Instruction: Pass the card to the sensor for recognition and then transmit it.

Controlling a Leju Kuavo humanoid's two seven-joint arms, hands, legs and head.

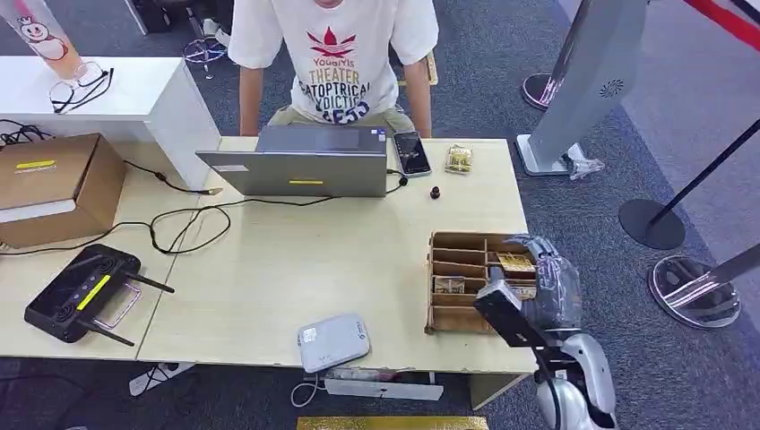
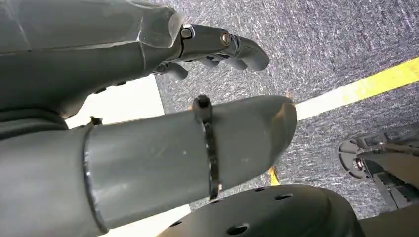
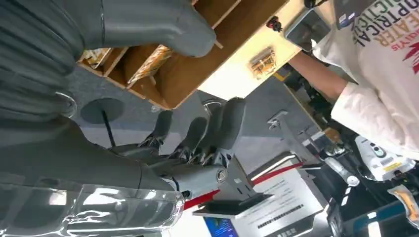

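The right hand (image 1: 548, 285) hovers empty, fingers apart, over the wooden tray (image 1: 457, 243), where a card (image 1: 514, 261) (thin, stiff, probably slippery) wants pinching by its upper edge.

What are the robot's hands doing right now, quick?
Left hand: holds nothing, fingers loosely curled, hanging above the grey carpet.
Right hand: open, holding nothing, over the brown wooden compartment box.

The right hand (image 1: 548, 279) covers the right end of the tray (image 1: 457, 283) (its cards (image 1: 515, 262) too small to read); the person (image 1: 336, 54) is cut off by the top edge.
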